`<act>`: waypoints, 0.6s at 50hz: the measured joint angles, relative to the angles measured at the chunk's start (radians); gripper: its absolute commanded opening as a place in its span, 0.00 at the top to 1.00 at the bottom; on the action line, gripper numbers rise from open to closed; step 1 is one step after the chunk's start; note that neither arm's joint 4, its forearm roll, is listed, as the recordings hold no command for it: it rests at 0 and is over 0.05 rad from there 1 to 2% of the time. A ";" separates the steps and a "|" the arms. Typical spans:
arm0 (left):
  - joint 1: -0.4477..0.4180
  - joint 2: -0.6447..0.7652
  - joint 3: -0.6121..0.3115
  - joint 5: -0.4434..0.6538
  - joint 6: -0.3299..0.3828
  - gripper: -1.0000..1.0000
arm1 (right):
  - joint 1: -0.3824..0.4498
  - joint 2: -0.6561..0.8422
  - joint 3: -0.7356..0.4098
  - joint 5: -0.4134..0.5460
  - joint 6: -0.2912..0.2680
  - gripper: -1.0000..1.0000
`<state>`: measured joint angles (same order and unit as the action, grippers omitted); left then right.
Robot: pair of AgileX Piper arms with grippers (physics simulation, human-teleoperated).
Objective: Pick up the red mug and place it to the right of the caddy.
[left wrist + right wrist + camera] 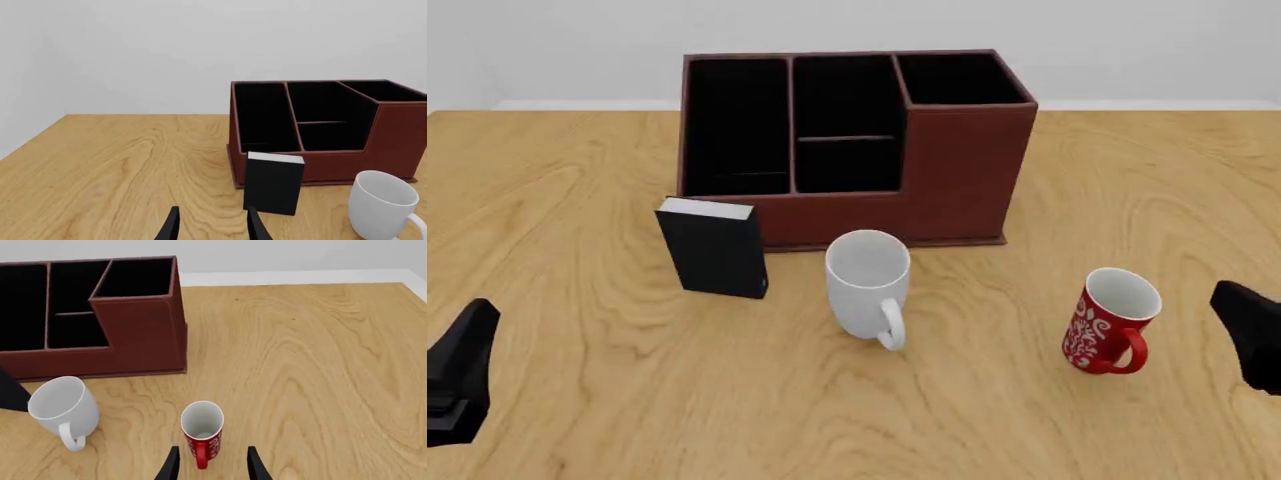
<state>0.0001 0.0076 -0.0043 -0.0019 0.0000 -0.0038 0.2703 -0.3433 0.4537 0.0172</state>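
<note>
Fingers parted and empty, the right gripper point(210, 465) hangs just to the right of the upright red mug point(202, 432), lined up to grasp; caddy point(93, 315) beyond.

Front view looks down; wrist views sit low; all share caddy point(961, 160).

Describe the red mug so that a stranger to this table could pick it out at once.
Start at the large reddish-brown leather-look caddy at the back of the wooden table. In front of it, off its right corner, stands a small glossy red mug. Unlike the plain white mug to its left, it bears a white floral pattern.
</note>
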 measured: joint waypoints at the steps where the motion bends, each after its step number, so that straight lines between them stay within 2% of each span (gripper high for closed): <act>1: 0.000 0.000 0.000 0.000 0.000 0.00 | -0.001 0.004 0.006 -0.006 0.002 0.00; 14: 0.000 0.000 0.000 0.000 0.000 0.00 | -0.009 0.084 0.082 -0.112 0.018 0.00; 30: 0.000 0.000 0.000 0.000 0.000 0.00 | 0.004 0.228 0.166 -0.293 0.027 0.00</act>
<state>0.0001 0.0076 -0.0043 -0.0019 0.0000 -0.0001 0.4979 -0.1773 0.1610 0.0446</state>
